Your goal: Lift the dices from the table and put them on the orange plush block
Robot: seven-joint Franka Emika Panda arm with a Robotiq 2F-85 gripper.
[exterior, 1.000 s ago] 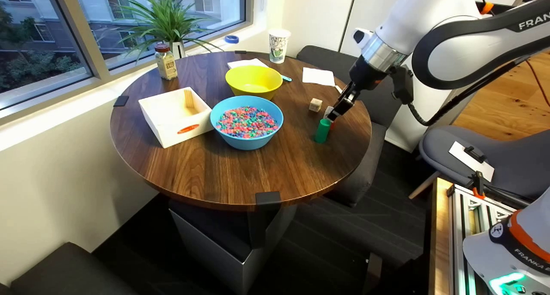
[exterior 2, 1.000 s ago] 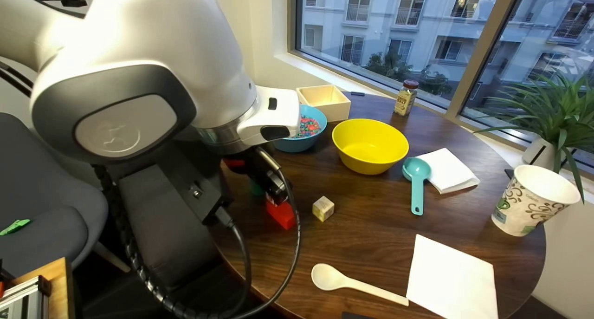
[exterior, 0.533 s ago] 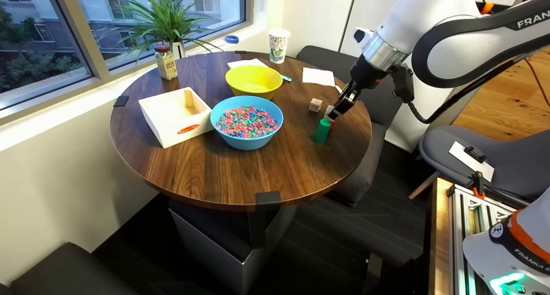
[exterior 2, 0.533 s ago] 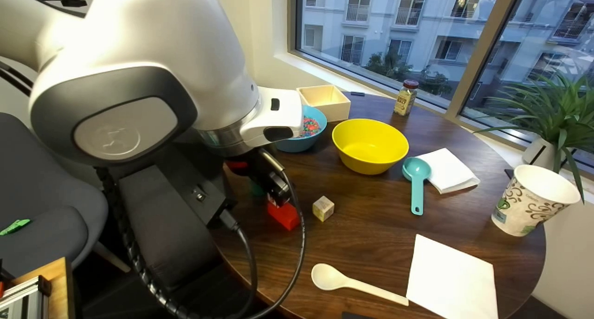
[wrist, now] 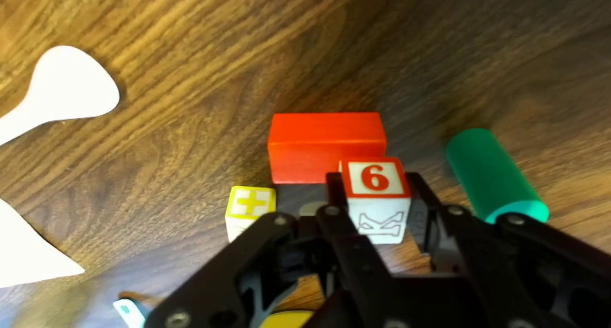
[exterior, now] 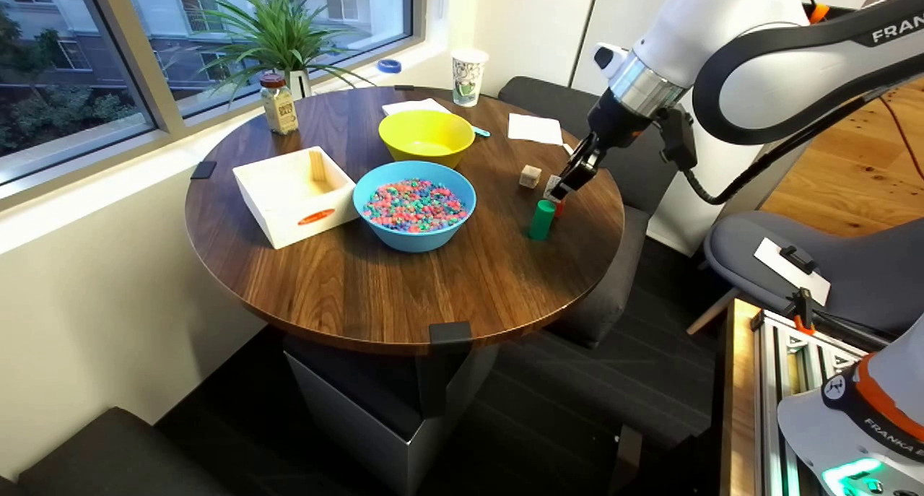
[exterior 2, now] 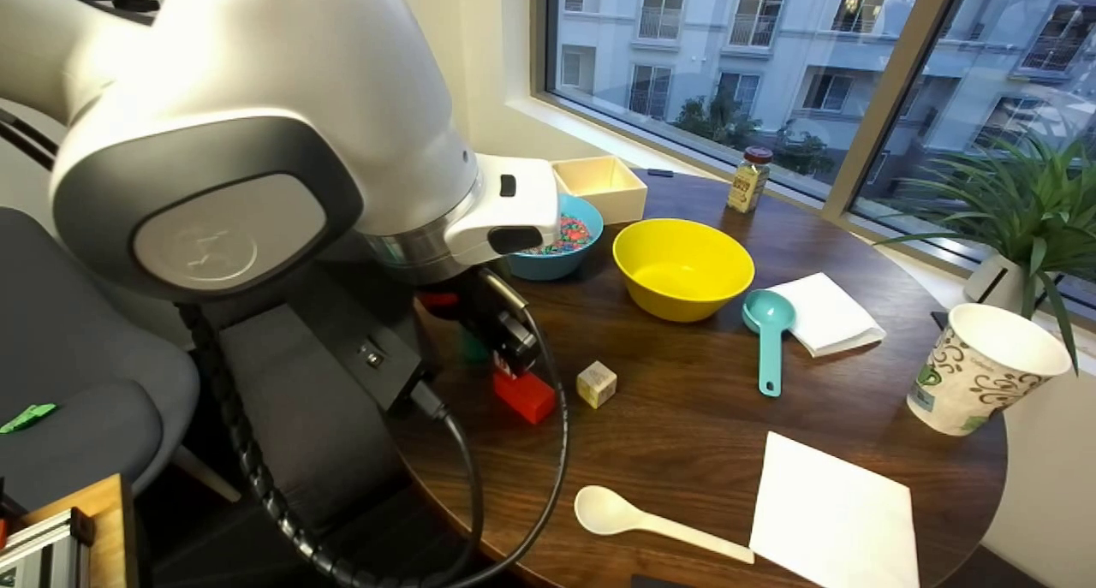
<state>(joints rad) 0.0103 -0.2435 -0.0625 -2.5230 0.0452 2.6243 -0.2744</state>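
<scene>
The white red-edged cubic die [wrist: 377, 207] sits clamped in the black pincer [wrist: 374, 187], over or just beside the orange-red oblong block [wrist: 320, 148], I can't tell which; a yellow-edged white die [wrist: 249, 206] rests on the wood-grained bench [wrist: 186, 132]. They're likely light, stiff, slick: pinch opposite faces

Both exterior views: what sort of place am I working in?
Likely an office break corner, or possibly a dining nook, judging by the round wooden table, potted plant and large window.
</scene>
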